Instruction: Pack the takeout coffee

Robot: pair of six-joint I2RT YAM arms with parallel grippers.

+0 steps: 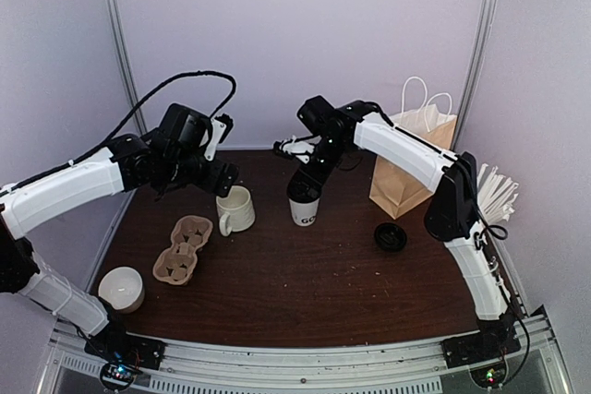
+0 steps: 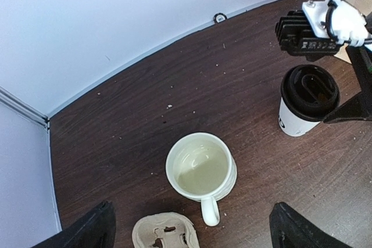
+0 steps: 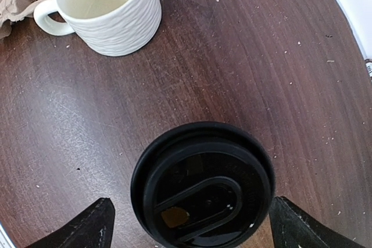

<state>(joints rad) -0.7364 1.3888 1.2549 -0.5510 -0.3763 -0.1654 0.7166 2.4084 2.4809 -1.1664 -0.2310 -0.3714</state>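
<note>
Fingers (image 3: 87, 227) of the right gripper (image 1: 303, 171) stand spread wide on either side of a black lid (image 3: 203, 184), gripping nothing, just above the takeout coffee (image 1: 304, 208). The cup sits upright on the dark table (image 1: 305, 283), between a cream mug (image 1: 235, 209) and a paper bag (image 1: 411, 168). The left gripper (image 1: 224, 175), likewise wide open and empty, hangs over the mug, near a cardboard cup tray (image 1: 183, 248).
</note>
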